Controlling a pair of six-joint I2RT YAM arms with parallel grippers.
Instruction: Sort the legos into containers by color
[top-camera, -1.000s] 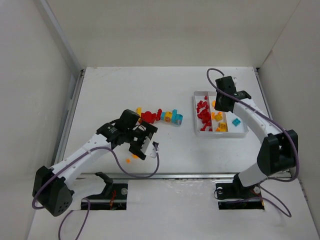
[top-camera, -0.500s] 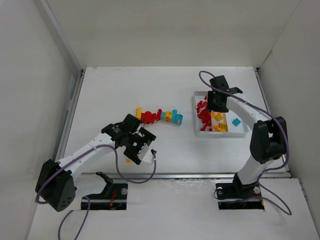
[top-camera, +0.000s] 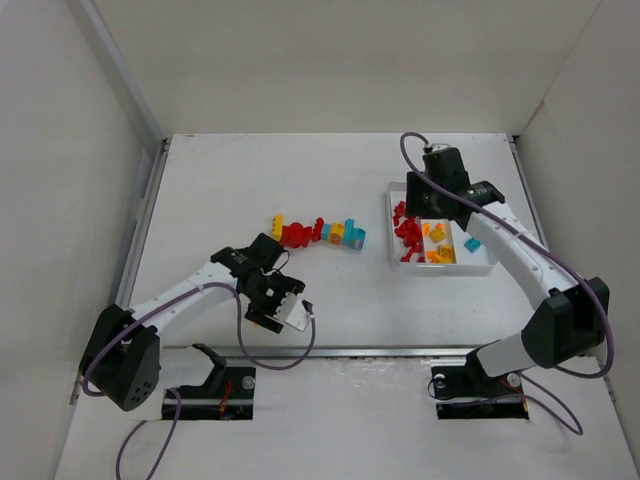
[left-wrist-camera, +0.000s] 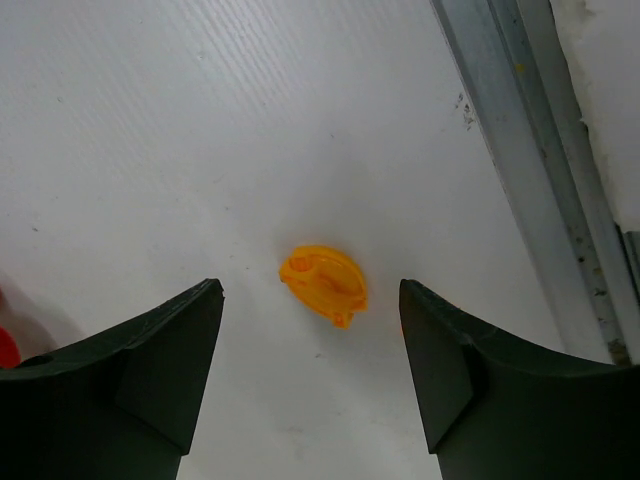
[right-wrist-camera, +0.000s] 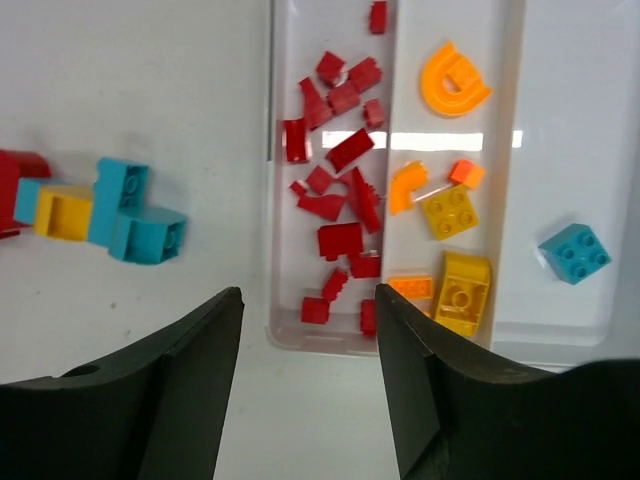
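Step in hand, by the look of it: pick-up of 1 stray orange lego w/ the left gripper. Jaws approx. half open, 1 finger each side of the piece, a gap on both sides, so nothing held yet. Lies flat on the desk between the fingers, a bit nearer the picture-right one in the wrist view, close to the metal rail at the near desk edge and well apart from the white tray. Next move prob. calls for: centring a touch, squeezing shut, lifting, then carrying across to the middle compartment w/ the other orange/yellow bits. Small rounded piece, so some risk of a sideways squirt under an off-centre pinch. Right gripper: jaws also part open, empty, hovering above the tray, roughly over its red side. Tray contents: red bits in the 1st compartment, orange/yellow in the 2nd, 1 cyan brick in the 3rd. Unsorted on the desk, left of the tray: a joined row of red, yellow & cyan bricks, not close to either gripper. Sorting well along, not done: row + 2 stray pieces to go.
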